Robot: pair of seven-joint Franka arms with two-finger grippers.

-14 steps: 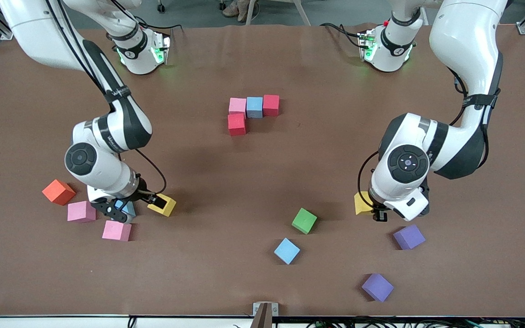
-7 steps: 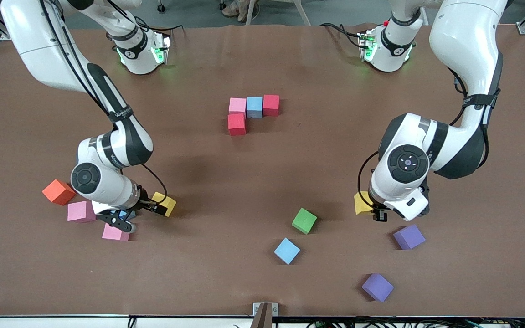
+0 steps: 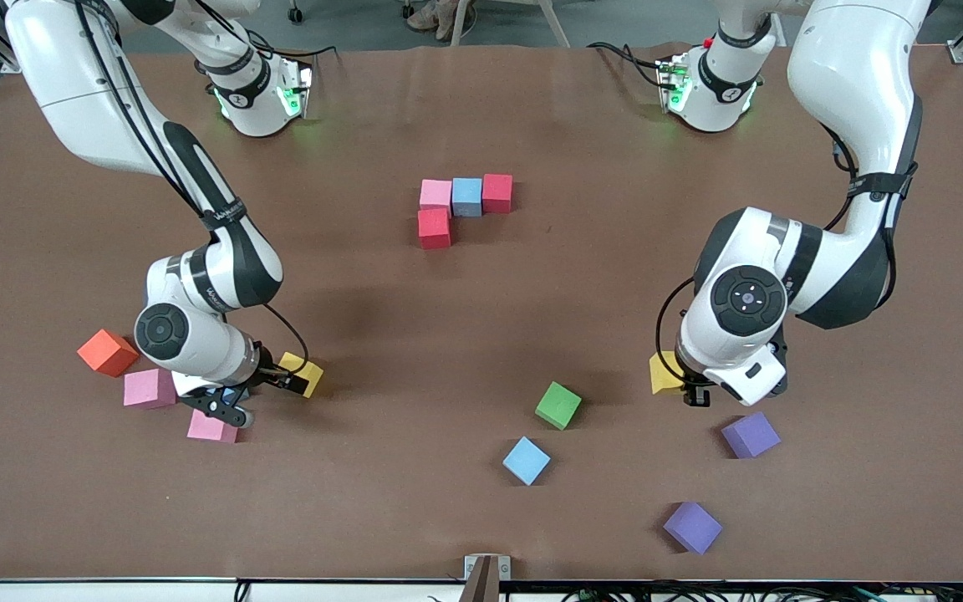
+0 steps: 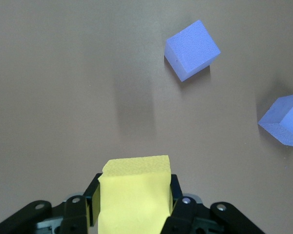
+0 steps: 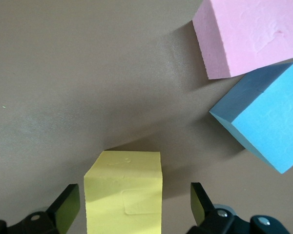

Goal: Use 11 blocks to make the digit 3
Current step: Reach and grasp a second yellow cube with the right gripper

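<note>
Gripping a yellow cube (image 4: 134,192), the left gripper (image 3: 693,393) sits at table's four o'clock; right gripper (image 3: 257,393), fingers spread, straddles another yellow cube (image 5: 124,197) at eight o'clock.

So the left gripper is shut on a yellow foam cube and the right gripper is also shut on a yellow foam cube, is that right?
Not quite. The left gripper is indeed shut on a yellow foam cube. But the right gripper is open: the right wrist view shows its fingers standing apart on either side of the other yellow foam cube, with gaps, not yet closed on it.
</note>
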